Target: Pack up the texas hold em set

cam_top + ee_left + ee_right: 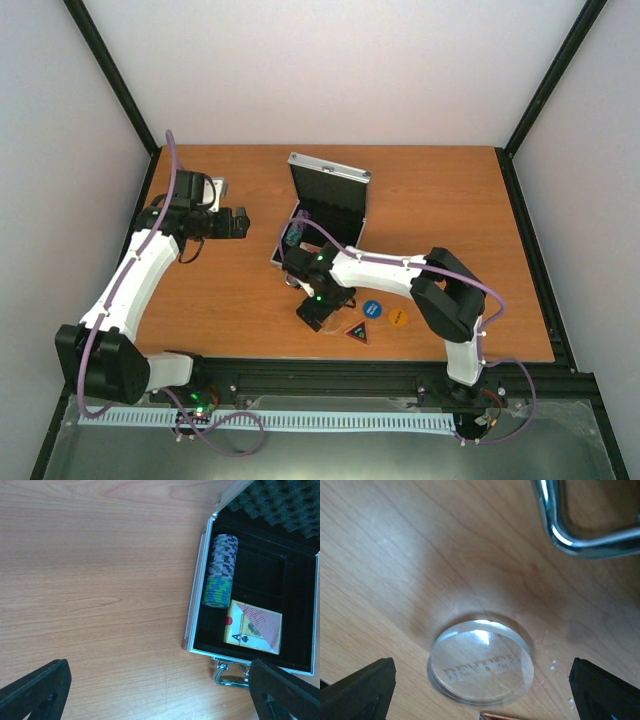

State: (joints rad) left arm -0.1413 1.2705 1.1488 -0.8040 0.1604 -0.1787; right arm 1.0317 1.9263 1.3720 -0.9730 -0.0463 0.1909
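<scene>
The silver case (352, 178) stands open mid-table, lid upright. In the left wrist view its black-lined tray (265, 575) holds a stack of poker chips (220, 570) lying on its side and the red-backed card deck (254, 627); its handle (231, 676) points towards me. My left gripper (240, 222) is open and empty, left of the case (160, 702). My right gripper (324, 316) is open, low over the table in front of the case. A clear round dealer button (481, 667) lies flat between its fingers (360, 690). The case handle (580, 525) shows just beyond.
A blue round button (372, 308), an orange round button (398, 318) and a dark triangular button (358, 331) lie on the wood just right of my right gripper, near the table's front edge. A black rail (400, 375) runs along that edge.
</scene>
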